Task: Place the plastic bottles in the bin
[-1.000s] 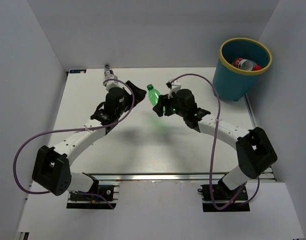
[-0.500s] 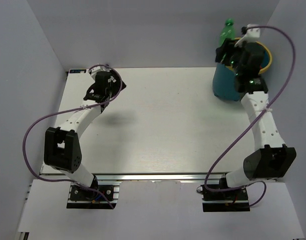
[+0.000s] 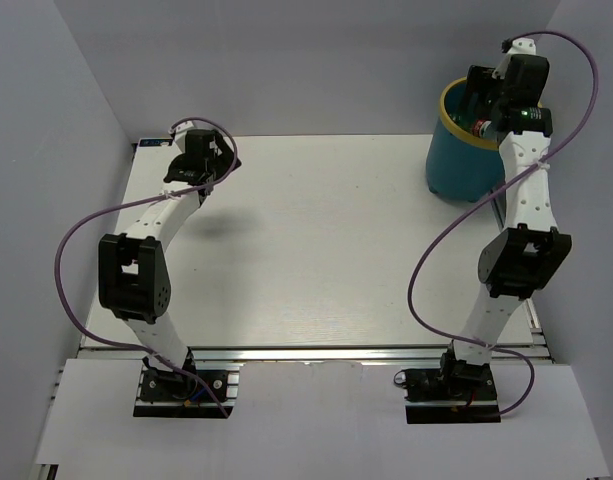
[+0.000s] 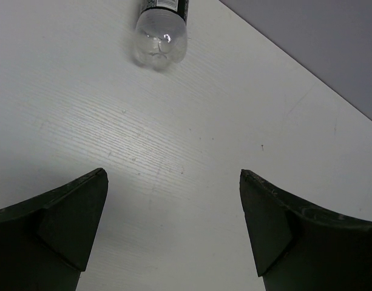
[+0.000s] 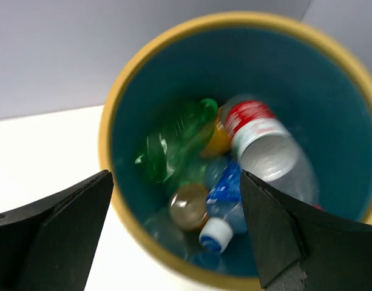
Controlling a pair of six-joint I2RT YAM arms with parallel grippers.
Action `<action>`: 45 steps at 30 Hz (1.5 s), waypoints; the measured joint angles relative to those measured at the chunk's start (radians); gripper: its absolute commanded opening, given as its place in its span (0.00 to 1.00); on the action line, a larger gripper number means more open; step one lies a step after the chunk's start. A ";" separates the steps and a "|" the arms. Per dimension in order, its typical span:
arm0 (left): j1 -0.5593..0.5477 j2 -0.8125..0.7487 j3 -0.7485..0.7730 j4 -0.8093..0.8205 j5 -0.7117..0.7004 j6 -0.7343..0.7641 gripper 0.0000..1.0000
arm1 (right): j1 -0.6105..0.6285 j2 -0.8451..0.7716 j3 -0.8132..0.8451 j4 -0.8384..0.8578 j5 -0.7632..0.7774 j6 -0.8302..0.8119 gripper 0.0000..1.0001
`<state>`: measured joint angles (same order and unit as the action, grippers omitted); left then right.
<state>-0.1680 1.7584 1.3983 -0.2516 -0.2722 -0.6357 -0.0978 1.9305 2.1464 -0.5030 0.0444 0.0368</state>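
Note:
The bin (image 3: pixel 464 170), teal with a yellow rim (image 5: pixel 107 145), stands at the back right. My right gripper (image 3: pixel 483 100) hangs open over its mouth with nothing between the fingers (image 5: pixel 175 174). Inside the bin lie a green bottle (image 5: pixel 173 148), a red-labelled bottle (image 5: pixel 258 130), a blue-labelled bottle (image 5: pixel 231 194) and an orange one (image 5: pixel 192 206). My left gripper (image 3: pixel 214 160) is at the table's back left, open and empty (image 4: pixel 173 173). A clear bottle with a dark label (image 4: pixel 161 36) lies on the table just ahead of its fingers; in the top view the gripper hides it.
Grey walls close the table (image 3: pixel 336 250) at the back and on both sides. The bin sits against the back right corner. A purple cable (image 3: pixel 436 250) loops off each arm.
My right gripper carried the green bottle from mid-table to above the bin and opened; the bottle now lies in the bin. My left arm swung to the back left corner.

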 measured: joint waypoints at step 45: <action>0.140 0.924 0.872 0.161 0.177 0.255 0.50 | 0.336 -0.366 -0.741 0.253 -0.568 -0.203 0.89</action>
<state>-0.0284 2.6823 2.2704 -0.0906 -0.0952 -0.3809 0.2386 1.5646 1.4055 -0.2497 -0.5240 -0.1661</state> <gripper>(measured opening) 0.646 0.894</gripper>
